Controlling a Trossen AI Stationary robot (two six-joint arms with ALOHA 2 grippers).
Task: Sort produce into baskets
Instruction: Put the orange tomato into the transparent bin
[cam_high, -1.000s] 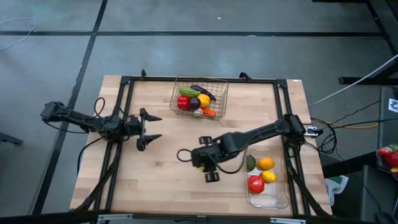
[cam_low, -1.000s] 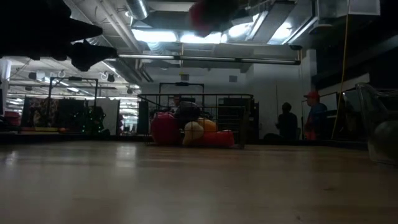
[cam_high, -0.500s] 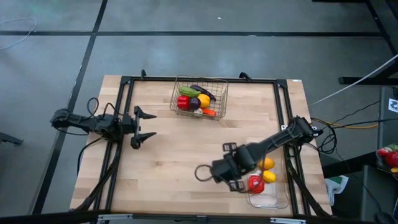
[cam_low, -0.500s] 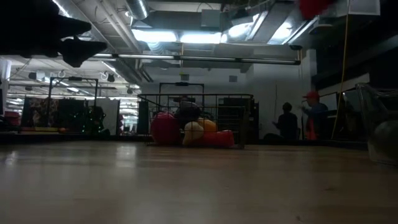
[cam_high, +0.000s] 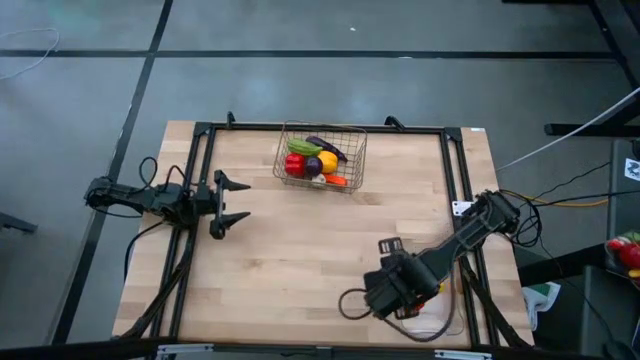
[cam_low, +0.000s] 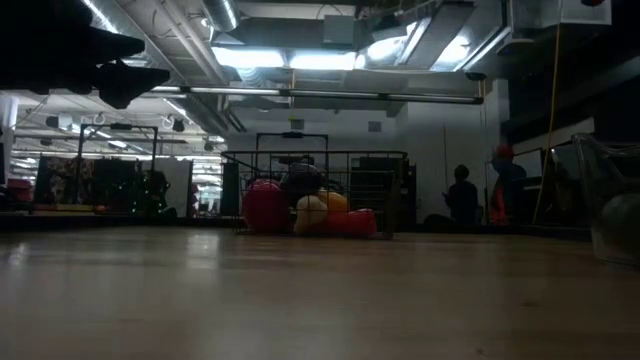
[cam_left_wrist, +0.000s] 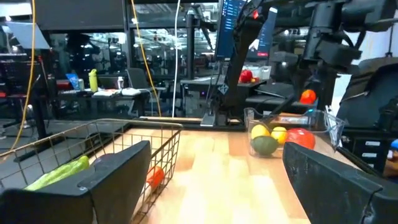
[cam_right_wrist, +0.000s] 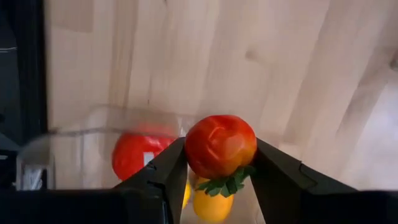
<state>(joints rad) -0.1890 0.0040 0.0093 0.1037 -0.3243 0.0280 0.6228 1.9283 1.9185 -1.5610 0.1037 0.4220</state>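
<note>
- The right gripper (cam_right_wrist: 214, 165) is clamped on a red tomato (cam_right_wrist: 220, 145) above the clear tray (cam_right_wrist: 81, 127), which already holds red and yellow pieces.
- No loose produce shows on the surface (cam_high: 290, 250); this drop looks like the last.
- Farther off, the wire basket (cam_high: 320, 157) is filled; the left gripper (cam_high: 232, 201) waits beside it, spread wide.

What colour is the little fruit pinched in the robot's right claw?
Red-orange with a green leafy stem; the right wrist view shows it best, between the right gripper's fingers.

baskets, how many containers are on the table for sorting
2: a wire basket at the far middle of the table, holding produce, and a clear plastic tray at the near right, mostly hidden under the right arm in the high view.
</note>
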